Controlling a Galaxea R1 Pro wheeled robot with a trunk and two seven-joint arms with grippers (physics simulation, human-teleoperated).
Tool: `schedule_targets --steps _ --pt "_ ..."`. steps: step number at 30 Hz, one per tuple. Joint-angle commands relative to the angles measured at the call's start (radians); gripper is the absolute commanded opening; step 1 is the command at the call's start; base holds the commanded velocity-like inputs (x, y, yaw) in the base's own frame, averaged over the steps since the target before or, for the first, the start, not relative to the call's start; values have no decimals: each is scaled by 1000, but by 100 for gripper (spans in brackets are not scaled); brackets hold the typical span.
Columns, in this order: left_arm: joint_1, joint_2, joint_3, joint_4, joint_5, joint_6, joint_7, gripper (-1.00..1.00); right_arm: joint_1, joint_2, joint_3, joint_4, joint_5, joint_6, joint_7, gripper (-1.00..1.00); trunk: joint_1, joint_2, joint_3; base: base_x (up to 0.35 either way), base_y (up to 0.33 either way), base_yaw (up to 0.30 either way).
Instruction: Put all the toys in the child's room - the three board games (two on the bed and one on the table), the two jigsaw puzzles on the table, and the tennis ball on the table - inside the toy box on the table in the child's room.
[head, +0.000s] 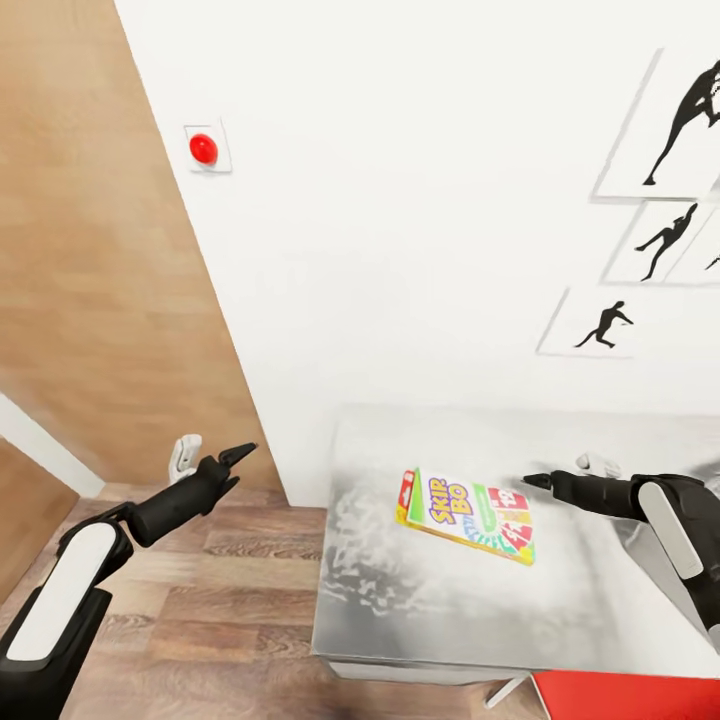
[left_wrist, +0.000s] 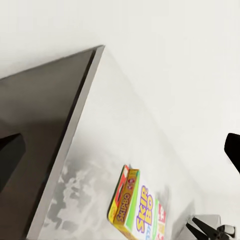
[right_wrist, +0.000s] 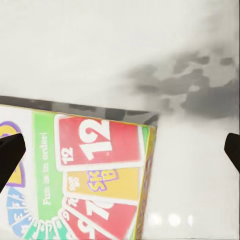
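We see a yellow, red and green Skip-Bo box (head: 466, 515) on the mottled grey table (head: 420, 610). Black silhouette pictures (head: 600, 325) mark the white wall.

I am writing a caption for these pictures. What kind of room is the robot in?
Probably a child's bedroom or playroom. Black sports-silhouette pictures hang on the white wall, a Skip-Bo game box lies on a light grey table, and the floor is wood plank.

A glossy, reflective grey finish is shown by the table (head: 420, 610), with mottled sheen across it. Printed card with a smooth, slightly shiny face is suggested by the board game (head: 467, 515). Wood-plank grain is seen on the floor (head: 220, 590), and matt white on the wall (head: 420, 250).
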Motion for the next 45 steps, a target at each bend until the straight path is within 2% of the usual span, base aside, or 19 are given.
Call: schedule_targets --steps 1,11,18,30,31,33,38,45 --pt "1 0 1 -1 11 4 10 100 -1 0 -1 0 10 4 10 100 1 -2 -1 49 41 -222" --pt "20 2 6 12 11 2 14 100 -1 9 8 0 7 5 10 100 1 -2 5 19 16 -199" --pt "27 2 5 34 11 2 15 100 0 31 11 0 9 6 9 100 1 -2 6 3 2 -56" --pt "56 3 7 58 12 -4 15 100 1 44 17 2 10 7 11 100 1 -2 7 1 1 -16" --pt "81 6 11 74 12 -9 13 100 1 48 45 2 9 8 12 100 1 -2 7 0 0 -3" --pt "99 9 23 82 9 -13 11 100 1 51 74 4 8 11 13 100 1 -2 7 0 0 -2" --pt "120 11 48 89 -7 -15 7 100 1 53 107 13 6 14 13 100 1 -2 7 0 0 -1" --pt "132 11 68 93 -42 -16 5 100 -1 55 128 38 5 15 15 100 1 -2 7 0 0 0"
